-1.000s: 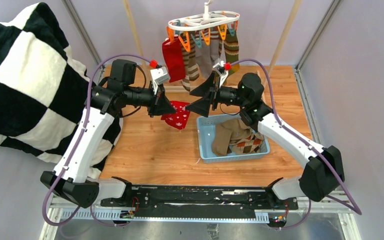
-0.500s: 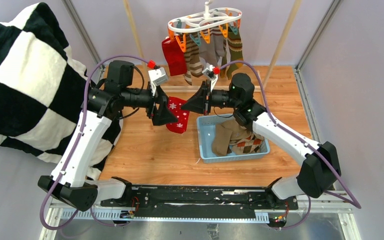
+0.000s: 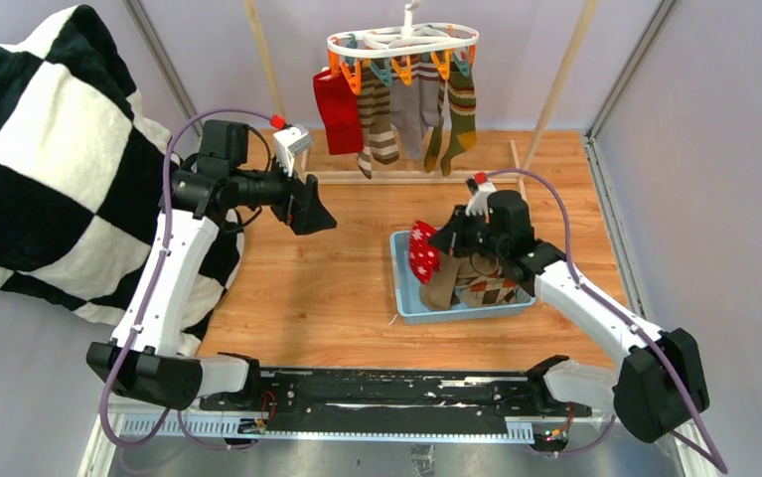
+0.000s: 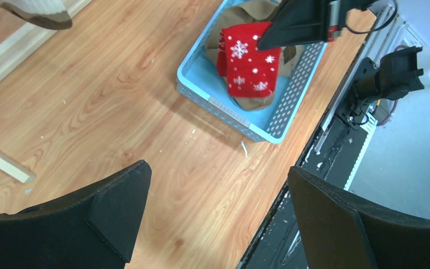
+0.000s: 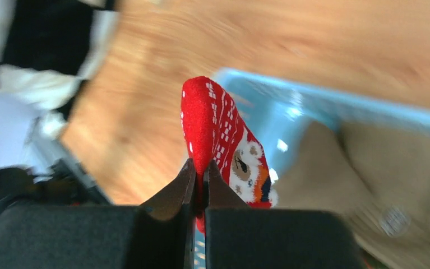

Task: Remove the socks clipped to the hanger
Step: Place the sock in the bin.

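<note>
The white hanger (image 3: 401, 40) hangs at the back with several socks clipped on: a red one (image 3: 337, 107), a striped taupe one (image 3: 378, 119), a grey one (image 3: 420, 99) and an olive one (image 3: 459, 107). My right gripper (image 3: 438, 242) (image 5: 199, 166) is shut on a red snowflake sock (image 3: 422, 252) (image 5: 209, 120) (image 4: 250, 66), holding it over the left end of the blue basket (image 3: 404, 298) (image 4: 221, 106). Left of the basket and apart from it, my left gripper (image 3: 315, 211) (image 4: 218, 168) stands open and empty above the wooden floor.
Brown and argyle socks (image 3: 480, 283) lie in the basket. A black-and-white checkered blanket (image 3: 49, 149) fills the left side beside the left arm. The wooden rack's posts (image 3: 262, 60) and base bar (image 3: 406, 177) stand behind. The black base rail (image 4: 341, 129) runs along the near edge.
The red snowflake sock passed from my left gripper to my right. The left opened and drew back to the left; the right shut on the sock and carried it down over the basket.
</note>
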